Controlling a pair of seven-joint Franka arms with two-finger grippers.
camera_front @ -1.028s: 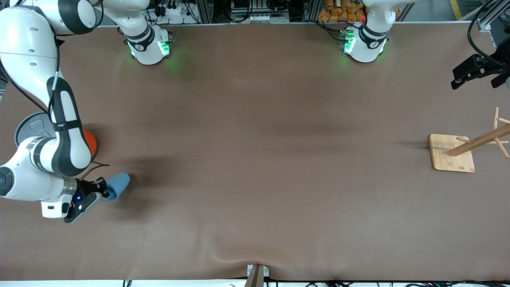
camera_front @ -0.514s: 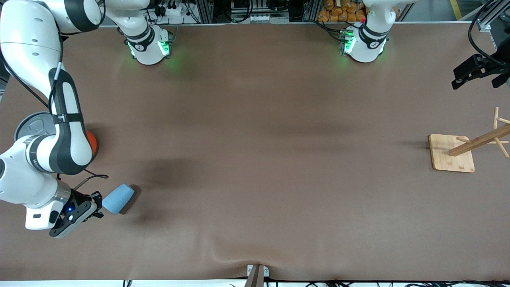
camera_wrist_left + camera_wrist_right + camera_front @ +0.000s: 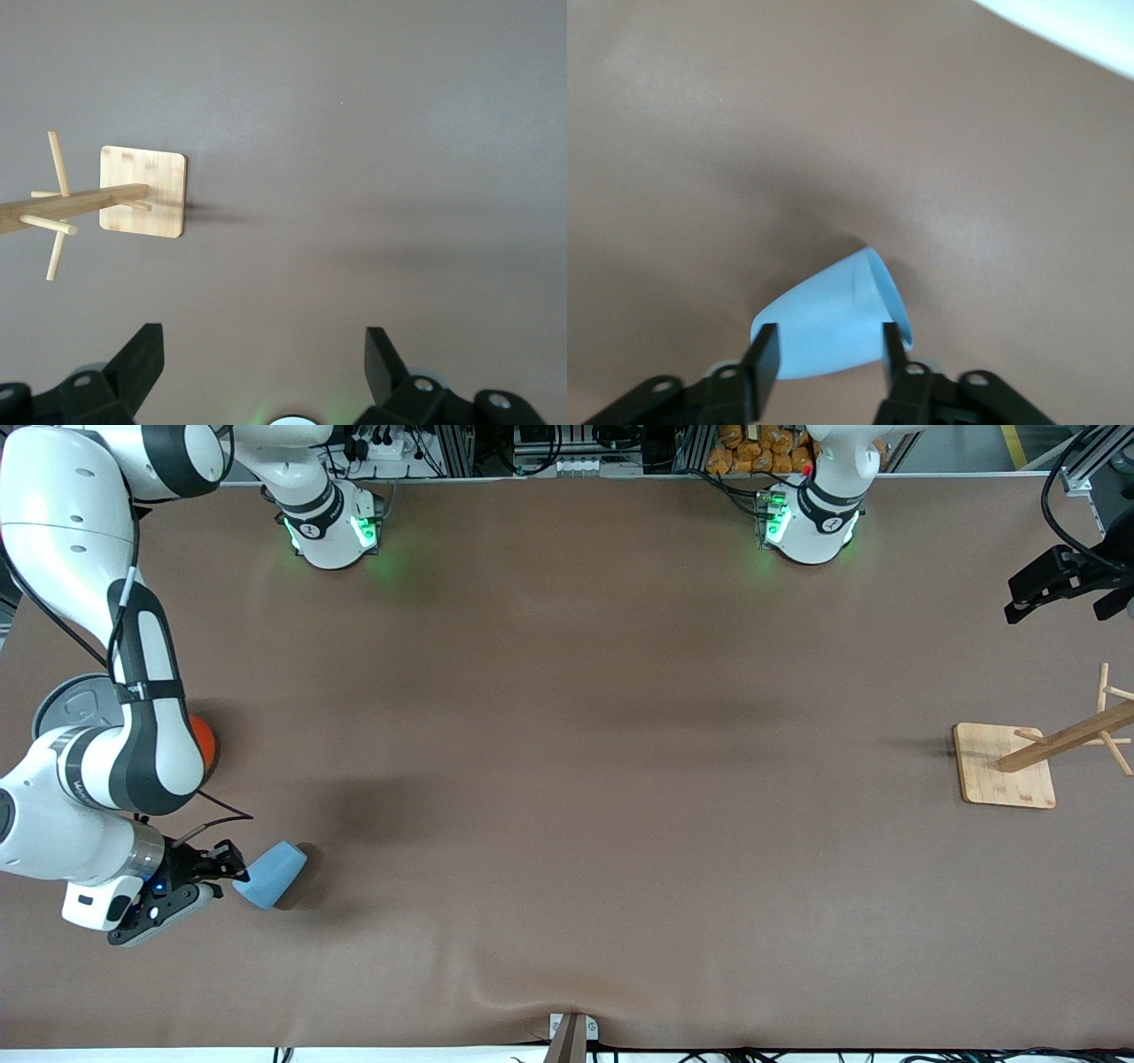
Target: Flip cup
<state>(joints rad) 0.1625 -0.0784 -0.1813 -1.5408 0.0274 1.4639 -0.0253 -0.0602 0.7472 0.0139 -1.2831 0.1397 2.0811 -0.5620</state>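
Right gripper (image 3: 226, 865) sitting low at right arm's end of table, fingers (image 3: 764, 357) parted, flanking light blue cup (image 3: 270, 874) with one finger by its wide open rim; contact unclear. Cup tilting, lying on brown table (image 3: 567, 779), nearer front camera than orange-red can (image 3: 203, 742). Left gripper (image 3: 264, 370) waiting, spread wide, holding nothing, over wooden peg stand (image 3: 1010, 765).

The front view sits high up, looking down across the whole table (image 3: 567, 779) at both arm bases. The left wrist camera looks straight down from well up, sharing the wooden rack (image 3: 142, 191) (image 3: 1005, 764) with it. The right wrist camera is super close, sharing the cup (image 3: 833, 328) (image 3: 270, 874).
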